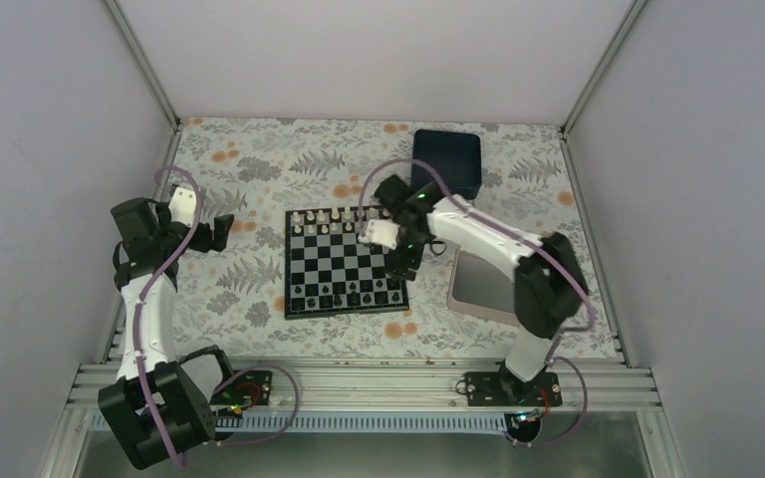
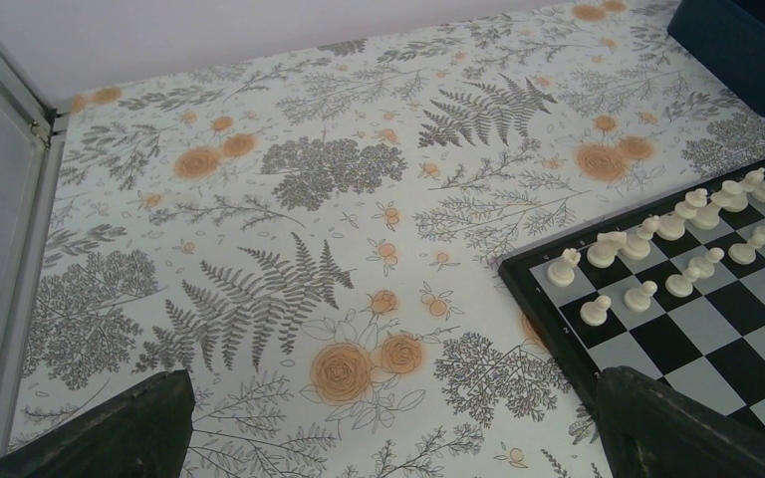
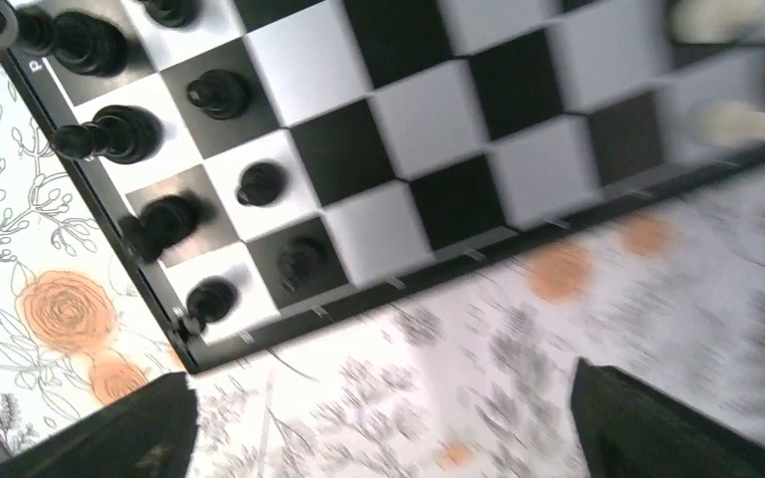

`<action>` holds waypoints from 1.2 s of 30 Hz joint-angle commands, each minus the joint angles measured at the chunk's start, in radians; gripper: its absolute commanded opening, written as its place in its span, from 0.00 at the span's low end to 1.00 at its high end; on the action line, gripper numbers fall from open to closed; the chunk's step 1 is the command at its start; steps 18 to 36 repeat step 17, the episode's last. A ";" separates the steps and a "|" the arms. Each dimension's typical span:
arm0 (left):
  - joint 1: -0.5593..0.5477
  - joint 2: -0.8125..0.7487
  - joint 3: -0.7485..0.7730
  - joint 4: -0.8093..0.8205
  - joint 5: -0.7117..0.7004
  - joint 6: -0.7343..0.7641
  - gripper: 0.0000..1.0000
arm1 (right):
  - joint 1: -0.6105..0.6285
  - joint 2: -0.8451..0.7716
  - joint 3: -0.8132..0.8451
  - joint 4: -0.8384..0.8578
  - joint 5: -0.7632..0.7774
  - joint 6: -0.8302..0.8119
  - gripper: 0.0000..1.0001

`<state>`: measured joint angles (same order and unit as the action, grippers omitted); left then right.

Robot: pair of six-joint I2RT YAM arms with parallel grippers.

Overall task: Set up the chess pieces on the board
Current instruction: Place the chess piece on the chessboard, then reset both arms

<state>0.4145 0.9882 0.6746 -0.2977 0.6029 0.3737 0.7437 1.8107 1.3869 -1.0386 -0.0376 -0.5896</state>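
Your right end effector (image 3: 383, 423) gapes wide and empty. Black chess pieces (image 3: 110, 136) stand on the near side of the board (image 3: 428, 204). Your left end effector (image 2: 388, 428) is wide too.

Pale walls (image 1: 359, 50), floral tablecloth (image 1: 249, 164)

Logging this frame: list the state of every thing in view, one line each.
Small black-and-silver checked chessboard: lying flat.
Tiny black chess pieces: upright on the near two rows.
Tiny white chess pieces: upright on the far two rows.
Dark blue square tray: inside too dark to tell.
Silver rectangular tray: visible part bare, rest hidden.
Left gripper: open, empty.
Right gripper: open, empty.
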 commanded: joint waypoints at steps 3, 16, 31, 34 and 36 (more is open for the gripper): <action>0.009 -0.015 0.022 0.005 0.024 0.000 1.00 | -0.175 -0.277 0.005 0.025 0.013 0.027 1.00; 0.010 -0.008 0.030 0.000 0.032 -0.004 1.00 | -0.448 -0.589 -0.391 0.554 -0.026 0.125 1.00; 0.010 -0.009 0.031 -0.001 0.033 -0.006 1.00 | -0.466 -0.588 -0.417 0.596 -0.052 0.149 1.00; 0.010 -0.009 0.031 -0.001 0.033 -0.006 1.00 | -0.466 -0.588 -0.417 0.596 -0.052 0.149 1.00; 0.010 -0.009 0.031 -0.001 0.033 -0.006 1.00 | -0.466 -0.588 -0.417 0.596 -0.052 0.149 1.00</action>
